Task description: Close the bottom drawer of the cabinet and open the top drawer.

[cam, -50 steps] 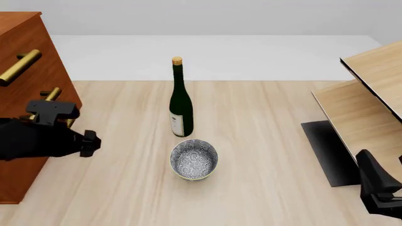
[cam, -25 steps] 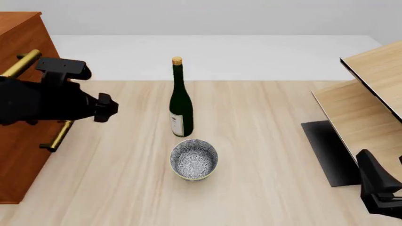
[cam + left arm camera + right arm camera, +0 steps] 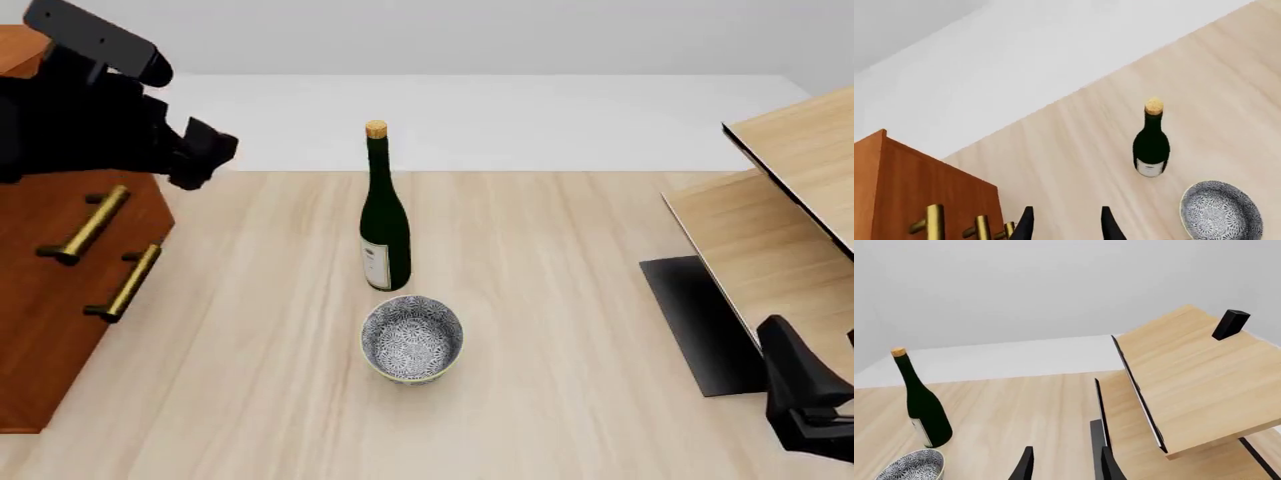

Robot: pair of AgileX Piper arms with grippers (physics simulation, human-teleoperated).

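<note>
The reddish-brown cabinet [image 3: 60, 330] stands at the table's left edge. Two brass bar handles show on its front: the middle drawer's handle [image 3: 87, 225] and the bottom drawer's handle [image 3: 127, 283]. The front looks flat, with no drawer sticking out. My left arm hides the top drawer and its handle. My left gripper [image 3: 211, 152] is open and empty, up at the cabinet's top right corner. In the left wrist view the gripper [image 3: 1066, 227] hovers beside the cabinet [image 3: 914, 195] and three brass handles [image 3: 934, 222]. My right gripper [image 3: 807, 400] is open and empty at the near right; it also shows in the right wrist view [image 3: 1064, 465].
A dark green wine bottle [image 3: 383, 215] stands mid-table, with a patterned bowl [image 3: 412, 338] just in front of it. Pale slanted wood panels [image 3: 787, 200] over a black base [image 3: 701, 320] stand at the right. A small black block [image 3: 1231, 324] sits on the upper panel.
My left arm has risen from beside the cabinet's lower front up to its top corner, uncovering the two lower handles and covering the top one. The right arm has not moved.
</note>
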